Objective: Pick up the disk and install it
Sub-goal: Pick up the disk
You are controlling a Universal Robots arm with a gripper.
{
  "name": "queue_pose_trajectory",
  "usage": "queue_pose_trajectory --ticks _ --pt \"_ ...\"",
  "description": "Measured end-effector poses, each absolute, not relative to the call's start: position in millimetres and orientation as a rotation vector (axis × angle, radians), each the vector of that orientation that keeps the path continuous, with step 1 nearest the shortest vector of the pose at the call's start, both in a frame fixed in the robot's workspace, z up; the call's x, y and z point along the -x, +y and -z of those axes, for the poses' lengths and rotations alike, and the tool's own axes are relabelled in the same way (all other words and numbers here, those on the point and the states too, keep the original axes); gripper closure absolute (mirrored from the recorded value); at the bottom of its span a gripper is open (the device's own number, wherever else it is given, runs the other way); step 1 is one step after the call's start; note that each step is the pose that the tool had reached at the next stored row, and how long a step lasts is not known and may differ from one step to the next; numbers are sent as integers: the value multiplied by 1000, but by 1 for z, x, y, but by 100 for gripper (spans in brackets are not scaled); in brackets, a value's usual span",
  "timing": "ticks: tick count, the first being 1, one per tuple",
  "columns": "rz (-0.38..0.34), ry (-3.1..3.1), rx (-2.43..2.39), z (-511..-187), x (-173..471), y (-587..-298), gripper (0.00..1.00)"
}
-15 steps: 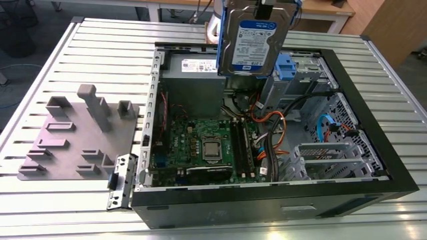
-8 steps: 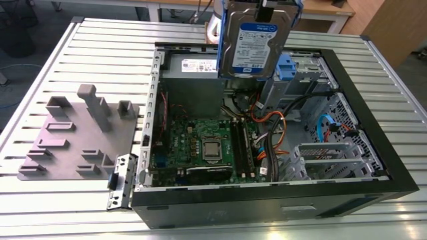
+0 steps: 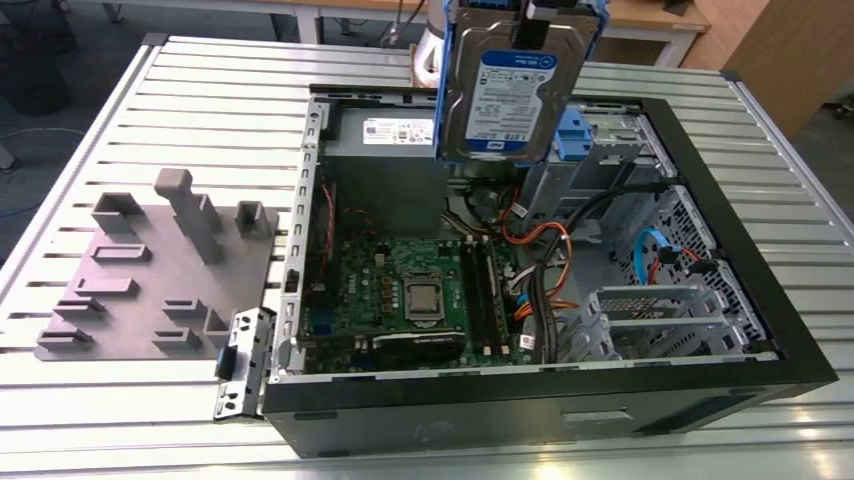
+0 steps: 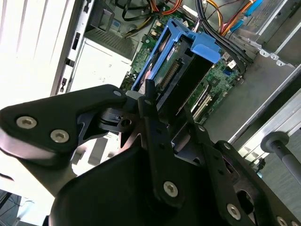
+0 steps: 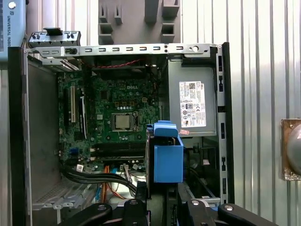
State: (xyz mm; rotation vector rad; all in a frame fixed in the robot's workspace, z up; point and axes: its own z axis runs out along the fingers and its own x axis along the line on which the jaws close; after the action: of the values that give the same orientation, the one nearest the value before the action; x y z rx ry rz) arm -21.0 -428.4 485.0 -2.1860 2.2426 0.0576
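Observation:
The disk (image 3: 514,85), a silver-grey hard drive with a white-and-blue label and a blue carrier frame, hangs upright in the air above the back of the open computer case (image 3: 747,370). My gripper (image 3: 534,12) is shut on its upper end. In the second wrist view the black fingers (image 4: 149,101) clamp the disk (image 4: 181,70) by its blue frame, over the motherboard. In the first wrist view the disk (image 5: 167,157) shows edge-on beyond my gripper (image 5: 162,195), next to the power-supply box (image 5: 193,103).
Inside the case lie the motherboard (image 3: 400,280), orange and blue cables (image 3: 547,250) and a metal drive bay with blue tabs (image 3: 574,135). A grey fixture plate (image 3: 147,260) with upright blocks lies on the slatted table at the exterior view's left.

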Motion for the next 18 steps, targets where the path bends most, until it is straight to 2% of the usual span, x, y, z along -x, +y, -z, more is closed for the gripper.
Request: queue_pose_trajectory --ticks 18 --pt "-57 2243 2186 -485 21 -443 65"
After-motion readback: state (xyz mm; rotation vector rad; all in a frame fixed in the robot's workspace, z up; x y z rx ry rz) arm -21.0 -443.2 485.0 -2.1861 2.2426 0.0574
